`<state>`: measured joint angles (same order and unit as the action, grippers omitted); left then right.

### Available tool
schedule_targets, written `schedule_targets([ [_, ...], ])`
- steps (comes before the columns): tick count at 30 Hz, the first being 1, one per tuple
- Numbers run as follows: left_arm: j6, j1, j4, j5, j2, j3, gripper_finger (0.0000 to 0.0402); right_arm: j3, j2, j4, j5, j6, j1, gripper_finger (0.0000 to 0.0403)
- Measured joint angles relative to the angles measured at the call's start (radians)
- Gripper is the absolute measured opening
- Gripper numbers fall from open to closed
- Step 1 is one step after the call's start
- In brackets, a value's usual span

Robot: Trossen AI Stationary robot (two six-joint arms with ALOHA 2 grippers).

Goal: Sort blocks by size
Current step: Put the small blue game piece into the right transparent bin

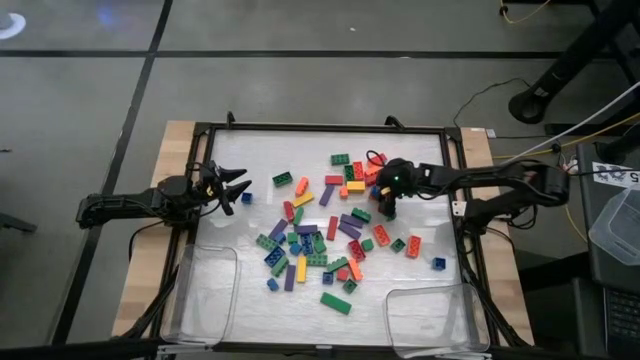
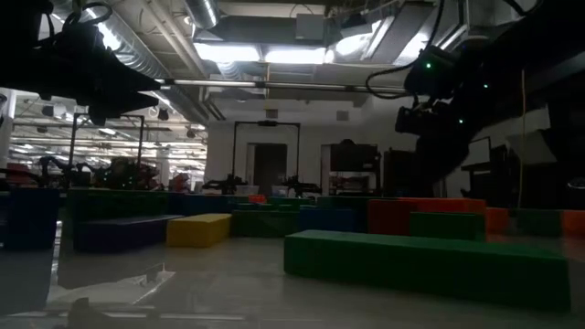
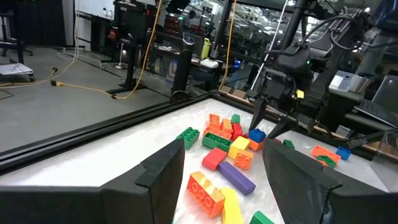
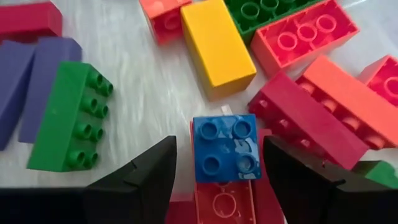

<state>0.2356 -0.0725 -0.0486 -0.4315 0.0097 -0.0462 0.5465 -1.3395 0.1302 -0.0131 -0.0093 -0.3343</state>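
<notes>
From directly above the heap, the right gripper [image 4: 217, 180] hung with its two dark fingers spread apart, a small square blue block [image 4: 225, 148] lying between them and touched by neither. That blue block sat studs up on top of a red block [image 4: 219, 202], with a long yellow block [image 4: 217, 46] just beyond it, a long green block [image 4: 69, 118] off to one side beside a purple block [image 4: 34, 81], and dark red and orange long blocks [image 4: 348, 99] crowded on the other side. In the high view this gripper [image 1: 388, 210] hovered over the right part of the white mat [image 1: 250, 160], at the upper right edge of the scattered blocks [image 1: 320, 240], which spread across the middle of the mat in red, orange, yellow, green, blue and purple. The left gripper [image 1: 240, 185] waited at the mat's left side, its fingers open and empty, with a lone small blue block [image 1: 246, 198] just beside its tips and the main pile well apart from it. Two clear plastic trays [image 1: 205, 290] stood at the near corners of the mat, both without blocks in them. Past the left gripper's own fingers [image 3: 165, 171], an orange block [image 3: 205, 190], a yellow one and a green one [image 3: 236, 177] lay nearest, and farther off the right arm [image 3: 283, 74] stood over the pile.
</notes>
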Motion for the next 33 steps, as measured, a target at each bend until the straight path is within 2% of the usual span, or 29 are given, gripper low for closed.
schedule_targets([
  [5,0.000,0.000,0.000,0.000,0.000,0.000,0.0205,0.002,-0.022,-0.006,0.011,-0.004,0.000,0.0224],
  [12,0.000,0.000,0.000,0.000,0.000,0.000,0.0205,0.002,-0.026,-0.013,0.011,-0.005,0.000,0.0141],
  [21,0.000,0.000,0.000,0.000,0.000,0.000,0.0205,0.091,-0.028,0.092,-0.027,-0.024,0.000,0.0145],
  [27,0.000,0.000,0.000,0.000,0.000,0.000,0.0205,0.246,-0.028,0.344,-0.200,-0.025,0.000,0.0153],
  [33,0.000,0.000,0.000,0.000,0.000,0.000,0.0205,0.394,-0.028,0.536,-0.505,0.027,0.001,0.0139],
])
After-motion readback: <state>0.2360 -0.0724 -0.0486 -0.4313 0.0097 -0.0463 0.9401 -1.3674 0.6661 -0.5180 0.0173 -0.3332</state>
